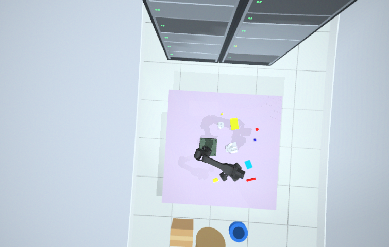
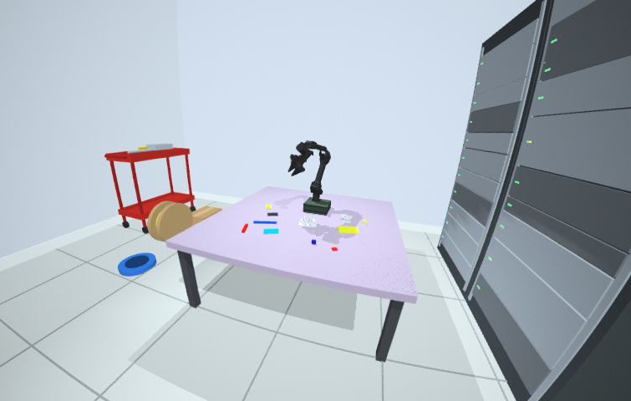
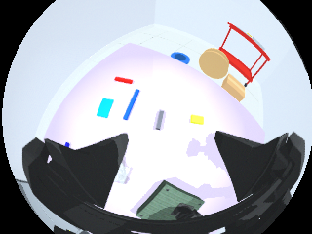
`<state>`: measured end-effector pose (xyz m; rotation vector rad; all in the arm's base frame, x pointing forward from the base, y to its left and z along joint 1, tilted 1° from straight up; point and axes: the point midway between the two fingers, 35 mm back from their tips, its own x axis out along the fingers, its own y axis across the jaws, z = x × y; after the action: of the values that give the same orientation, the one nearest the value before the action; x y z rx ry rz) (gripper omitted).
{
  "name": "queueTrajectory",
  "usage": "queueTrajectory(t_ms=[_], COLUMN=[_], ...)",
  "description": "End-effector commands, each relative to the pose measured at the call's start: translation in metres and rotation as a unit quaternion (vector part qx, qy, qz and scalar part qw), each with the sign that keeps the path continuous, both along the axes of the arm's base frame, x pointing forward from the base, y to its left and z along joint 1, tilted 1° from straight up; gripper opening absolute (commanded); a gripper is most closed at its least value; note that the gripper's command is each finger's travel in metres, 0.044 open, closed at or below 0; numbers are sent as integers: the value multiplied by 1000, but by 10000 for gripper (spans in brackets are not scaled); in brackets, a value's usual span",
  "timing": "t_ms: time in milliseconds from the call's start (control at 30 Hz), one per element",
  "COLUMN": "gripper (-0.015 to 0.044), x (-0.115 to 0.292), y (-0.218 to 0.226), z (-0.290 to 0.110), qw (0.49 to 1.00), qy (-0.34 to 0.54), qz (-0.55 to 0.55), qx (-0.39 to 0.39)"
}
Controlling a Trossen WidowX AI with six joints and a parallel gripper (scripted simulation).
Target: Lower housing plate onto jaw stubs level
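A larger white piece with curved, finger-like parts (image 1: pixel 231 147) (image 2: pixel 307 221) (image 3: pixel 122 174) lies on the table in front of the arm's base; it looks like the jaw assembly. A smaller white piece (image 1: pixel 220 125) (image 2: pixel 346 218) lies apart from it, nearer the yellow plate. Which one is the housing plate, and how the jaws sit on their pins, is too small to tell. My gripper (image 2: pixel 295 170) (image 3: pixel 174 136) is open and empty, high above the table. In the wrist view its left finger partly covers the larger white piece.
The table (image 1: pixel 184 189) (image 2: pixel 239 253) also bears a yellow plate (image 1: pixel 234 123) (image 2: pixel 347 230), a cyan plate (image 1: pixel 248 164) (image 2: pixel 271 231) (image 3: pixel 105 108), a red bar (image 1: pixel 250 179) (image 3: pixel 123 80), a blue bar (image 2: pixel 265 222) (image 3: pixel 132 104), a grey bar (image 3: pixel 160 120) and small blocks.
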<state>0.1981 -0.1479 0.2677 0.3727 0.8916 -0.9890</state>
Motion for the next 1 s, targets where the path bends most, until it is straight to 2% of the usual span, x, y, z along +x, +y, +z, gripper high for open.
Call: queueTrajectory(t_ms=[0, 267, 500, 733, 967], gripper=[440, 440, 440, 440, 440], x=[28, 71, 92, 93, 72], y=[25, 88, 155, 227, 300], z=[-16, -43, -70, -98, -128], qw=[998, 985, 963, 932, 894], qy=[6, 19, 46, 86, 135], qz=[50, 154, 238, 316, 387], qx=[28, 76, 117, 154, 183])
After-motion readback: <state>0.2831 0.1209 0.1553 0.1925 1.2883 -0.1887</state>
